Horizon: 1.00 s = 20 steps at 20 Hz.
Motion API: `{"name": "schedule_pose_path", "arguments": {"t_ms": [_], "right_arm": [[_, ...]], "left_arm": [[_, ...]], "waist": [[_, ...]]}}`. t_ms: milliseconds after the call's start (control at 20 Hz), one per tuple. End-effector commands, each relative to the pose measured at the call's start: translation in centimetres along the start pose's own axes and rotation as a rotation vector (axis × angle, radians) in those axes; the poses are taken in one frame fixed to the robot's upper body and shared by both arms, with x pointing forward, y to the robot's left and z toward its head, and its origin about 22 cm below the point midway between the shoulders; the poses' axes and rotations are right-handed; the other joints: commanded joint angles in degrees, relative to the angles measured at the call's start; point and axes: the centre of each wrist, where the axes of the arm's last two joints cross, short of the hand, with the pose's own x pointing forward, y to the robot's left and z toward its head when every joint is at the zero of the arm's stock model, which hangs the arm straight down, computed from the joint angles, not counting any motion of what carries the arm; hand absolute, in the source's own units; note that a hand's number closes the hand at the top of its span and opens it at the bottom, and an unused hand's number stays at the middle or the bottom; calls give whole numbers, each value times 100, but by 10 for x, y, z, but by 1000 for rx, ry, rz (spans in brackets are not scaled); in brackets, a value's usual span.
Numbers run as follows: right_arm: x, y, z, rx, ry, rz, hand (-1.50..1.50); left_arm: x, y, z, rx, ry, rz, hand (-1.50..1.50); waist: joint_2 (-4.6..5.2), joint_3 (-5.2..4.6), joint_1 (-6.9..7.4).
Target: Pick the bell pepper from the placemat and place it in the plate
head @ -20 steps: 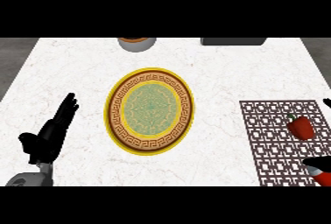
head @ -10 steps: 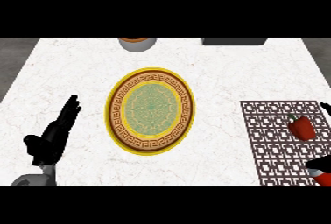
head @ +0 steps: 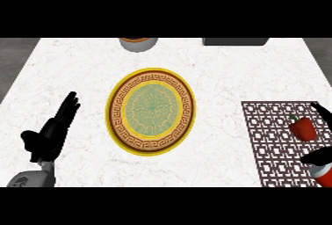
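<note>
Bell pepper (head: pixel 302 127), red with a small green stem at its top, sits on the patterned placemat (head: pixel 272 145) near the bench's right edge, stem end pointing toward the far edge, so its long axis runs roughly front to back, slightly tilted. Right hand (head: pixel 319 157) is just beside it at the right edge: a dark finger (head: pixel 322 110) shows beyond the pepper and more of the hand sits on its near side, so the pepper lies between them, apparently not yet touched. The hand looks spread wide and holds nothing, though most of it is cut off by the view's edge. Plate (head: pixel 152 110), yellow-rimmed with a green centre, lies mid-bench, well apart to the left of the pepper. Left hand (head: pixel 50 136) rests near the bench's left edge, fingers straight, holding nothing. Judgement: right hand is clearly the nearer one; the coming move is closing around the pepper across its width, then carrying it leftward to the plate.
</note>
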Motion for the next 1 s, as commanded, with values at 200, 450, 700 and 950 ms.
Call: {"name": "schedule_pose_path", "arguments": {"t_ms": [200, 450, 700, 950], "right_arm": [[-22, 9, -14, -5, 49, 72, -150], [-21, 6, -43, 34, 33, 40, -150], [-22, 30, -47, 91, -41, 64, 150], [-22, 41, -47, 36, -98, 59, 150]], "left_arm": [[-21, -6, 17, 2, 15, 0, 0], [6, 3, 2, 3, 9, -8, 0], [-5, -7, -5, 1, 20, 15, 0], [12, -15, -4, -3, 2, 20, 0]], "waist": [[-2, -1, -7], [2, 1, 12], [6, 1, 11], [2, 2, 20]]}}
